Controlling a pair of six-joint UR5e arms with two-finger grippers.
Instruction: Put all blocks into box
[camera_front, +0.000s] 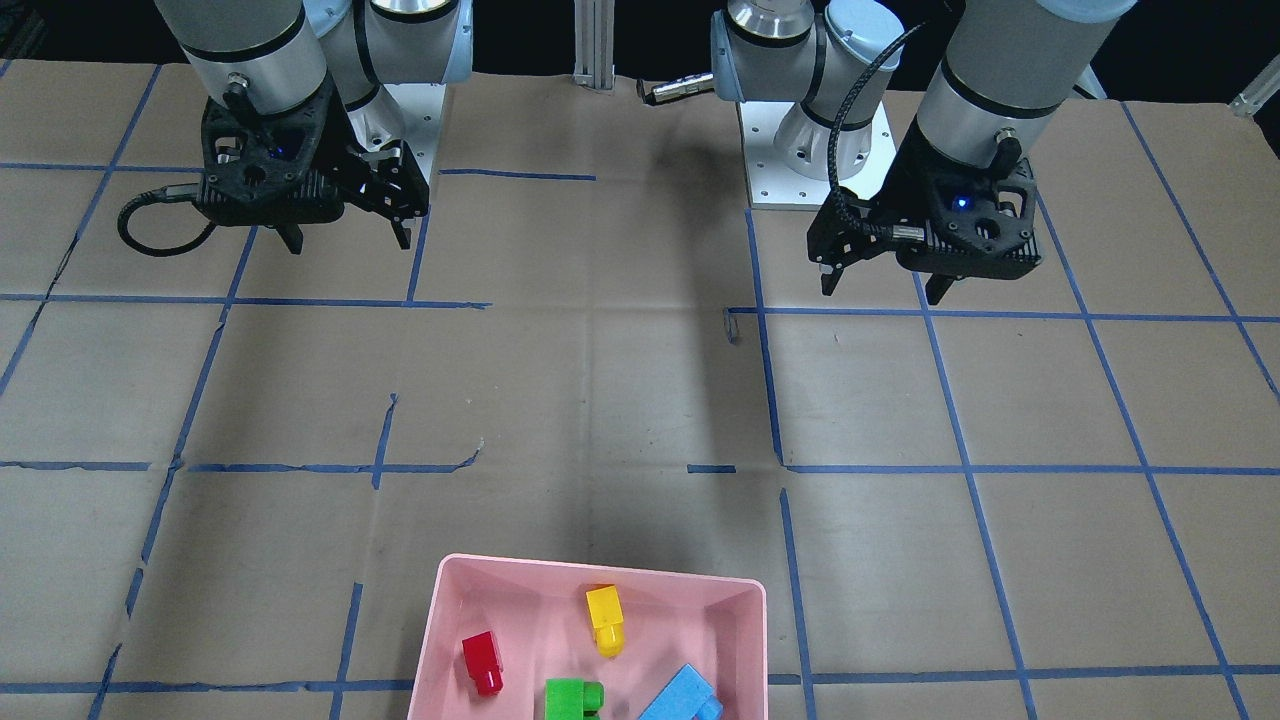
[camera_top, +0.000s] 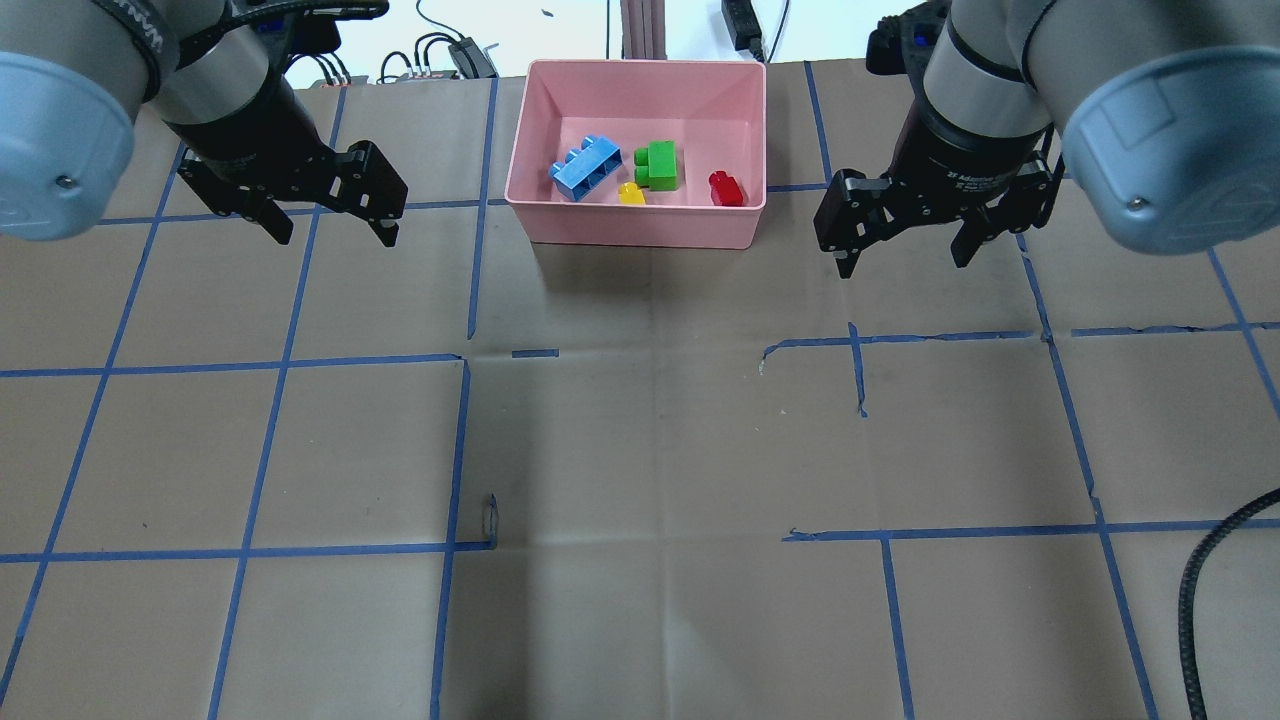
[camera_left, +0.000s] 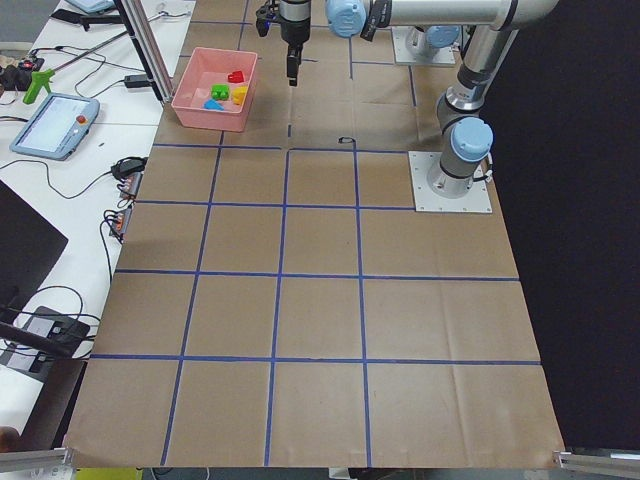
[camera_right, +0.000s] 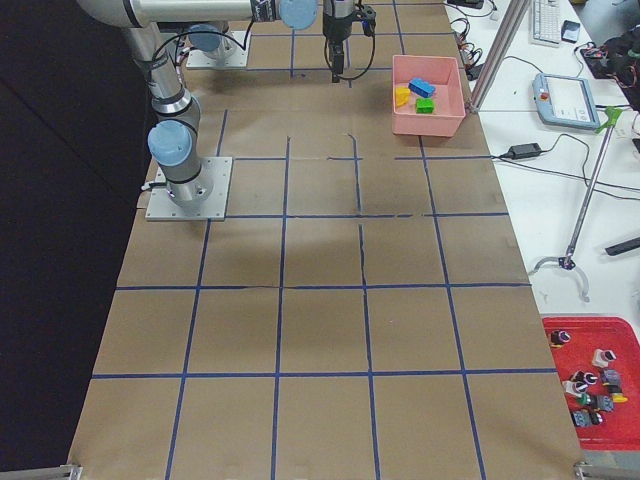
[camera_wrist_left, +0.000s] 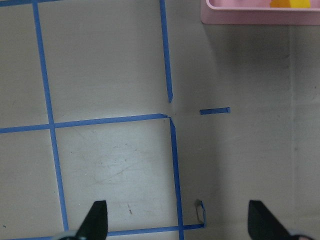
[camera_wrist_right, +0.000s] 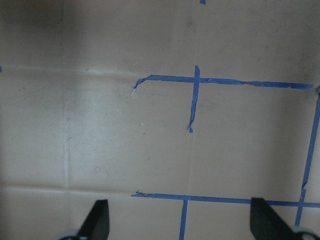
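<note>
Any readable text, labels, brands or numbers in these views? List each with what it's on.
Too blurred to read: white print on the right arm's black wrist collar.
White letters on the left arm's black band: cropped, unreadable.
Grey handheld screen beside the table: too small.
Pink plastic tray, studded toy bricks: no text.

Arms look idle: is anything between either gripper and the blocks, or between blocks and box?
Nothing visible does. The blue block, green block, yellow block and red block already lie inside the box; the left gripper and right gripper hang open beside it.
</note>
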